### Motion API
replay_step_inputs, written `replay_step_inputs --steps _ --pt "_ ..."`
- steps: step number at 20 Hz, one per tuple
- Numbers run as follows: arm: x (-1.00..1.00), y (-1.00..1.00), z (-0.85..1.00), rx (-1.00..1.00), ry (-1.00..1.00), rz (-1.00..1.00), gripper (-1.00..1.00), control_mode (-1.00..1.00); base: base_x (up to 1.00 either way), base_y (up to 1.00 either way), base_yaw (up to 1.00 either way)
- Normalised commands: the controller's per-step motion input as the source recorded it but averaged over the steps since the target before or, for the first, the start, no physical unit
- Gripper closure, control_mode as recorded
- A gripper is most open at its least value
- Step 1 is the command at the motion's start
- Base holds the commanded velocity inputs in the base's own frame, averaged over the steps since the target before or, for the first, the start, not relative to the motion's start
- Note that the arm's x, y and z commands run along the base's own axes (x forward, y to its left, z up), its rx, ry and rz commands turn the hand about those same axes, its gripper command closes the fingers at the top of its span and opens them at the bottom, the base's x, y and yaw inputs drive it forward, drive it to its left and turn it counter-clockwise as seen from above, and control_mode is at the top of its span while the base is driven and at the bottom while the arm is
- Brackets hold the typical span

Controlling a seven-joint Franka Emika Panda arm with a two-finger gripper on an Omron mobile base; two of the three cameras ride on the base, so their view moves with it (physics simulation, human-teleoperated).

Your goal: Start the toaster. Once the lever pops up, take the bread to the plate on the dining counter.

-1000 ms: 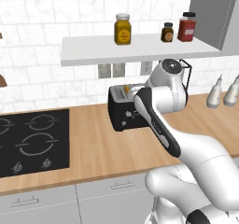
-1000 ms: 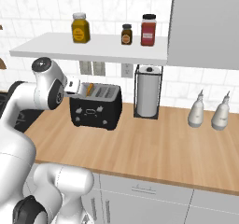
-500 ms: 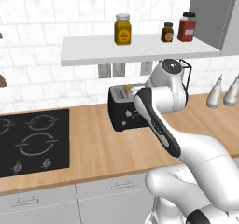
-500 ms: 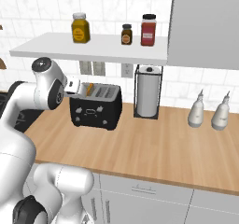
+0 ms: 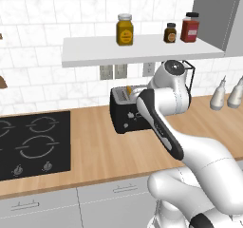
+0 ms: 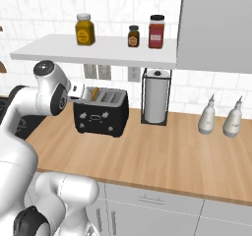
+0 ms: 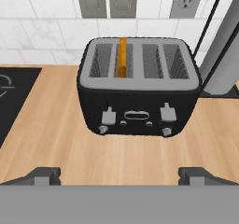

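hovering above and in front of the toaster, the hand has its fingers spread wide and pinches nothing. the toaster stands on the wooden desk against the tiled wall, beside the hob. the bread sits upright in the slot second from the left, its orange edge showing.

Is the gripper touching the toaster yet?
Apart. In the hand view the open gripper fingertips sit short of the toaster, bare counter between them.
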Motion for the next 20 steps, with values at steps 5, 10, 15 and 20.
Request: replay_step_inputs --steps 5,10,15,20 --pt "0.0 0.0 0.0 0.0 0.0 0.0 -1.0 -1.0 0.0 0.0 0.0" --pt "0.0 0.0 0.0 0.0 0.0 0.0 -1.0 -1.0 0.0 0.0 0.0" --pt "0.0 0.0 0.0 0.0 0.0 0.0 -1.0 -1.0 0.0 0.0 0.0" --pt "0.0 0.0 0.0 0.0 0.0 0.0 -1.0 -1.0 0.0 0.0 0.0"
